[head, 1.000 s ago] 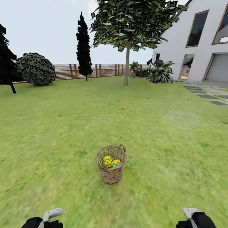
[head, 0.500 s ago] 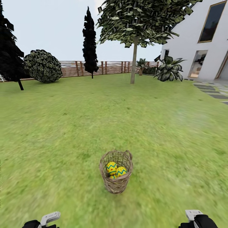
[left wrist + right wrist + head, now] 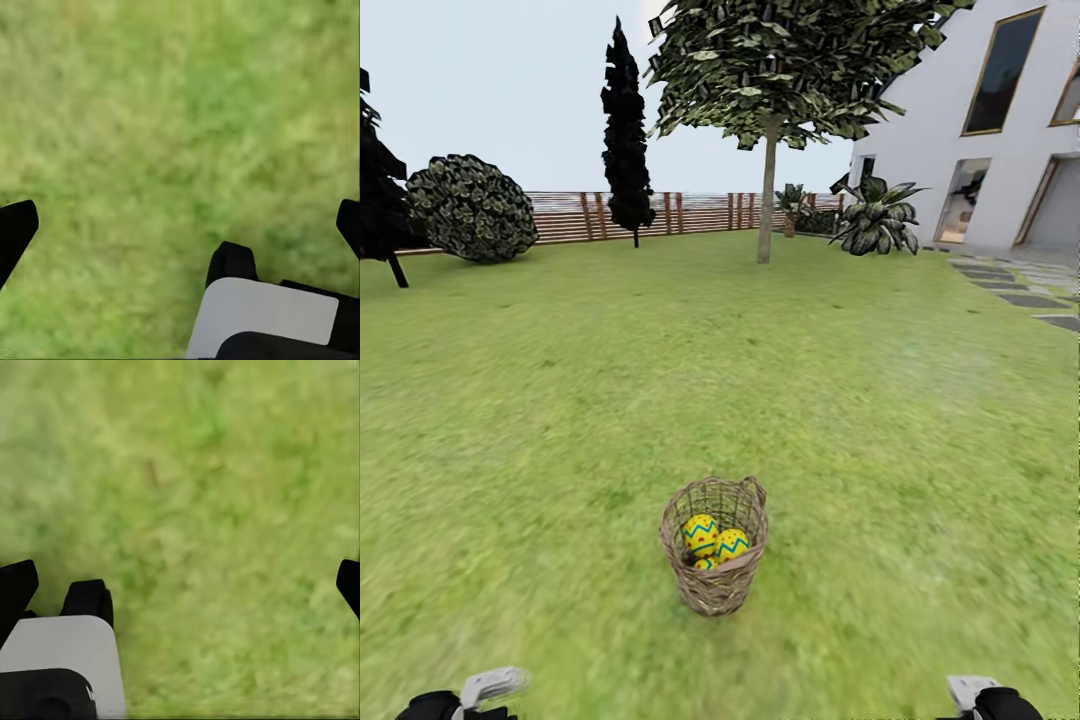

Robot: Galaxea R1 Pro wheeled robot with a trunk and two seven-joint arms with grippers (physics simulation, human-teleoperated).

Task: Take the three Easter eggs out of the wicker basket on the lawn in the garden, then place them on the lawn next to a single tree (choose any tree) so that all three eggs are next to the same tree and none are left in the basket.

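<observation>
Since the Easter eggs look small, smooth and rounded, I'd expect them to be light but slippery: grip each across its middle, gently, reaching down past the wicker basket rim. Basket stands on the lawn ahead, eggs inside. Both arms low, left pincer and right pincer spread wide, empty, over grass.

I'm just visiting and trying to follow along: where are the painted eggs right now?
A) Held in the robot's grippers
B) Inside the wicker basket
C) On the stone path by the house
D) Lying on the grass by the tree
B: the yellow zigzag eggs sit down inside the wicker basket, which stands on the grass well short of the tree.
</observation>
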